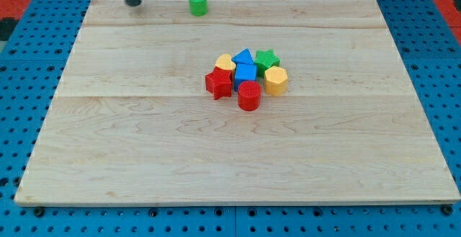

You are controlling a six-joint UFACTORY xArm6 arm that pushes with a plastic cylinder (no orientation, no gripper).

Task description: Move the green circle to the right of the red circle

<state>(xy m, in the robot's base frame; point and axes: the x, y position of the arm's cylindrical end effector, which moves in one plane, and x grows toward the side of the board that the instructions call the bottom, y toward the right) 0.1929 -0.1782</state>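
Observation:
The green circle (198, 3) stands near the board's top edge, left of centre. The red circle (249, 96) sits at the bottom of a cluster in the board's middle. My tip (134, 3) is at the top edge, well to the left of the green circle and apart from it. It is far from the cluster.
The cluster holds a red star (219, 83), a yellow heart (225, 63), a blue triangle (245, 56), a blue cube (245, 73), a green star (267, 58) and a yellow hexagon (276, 81). The wooden board (144, 158) lies on a blue pegboard.

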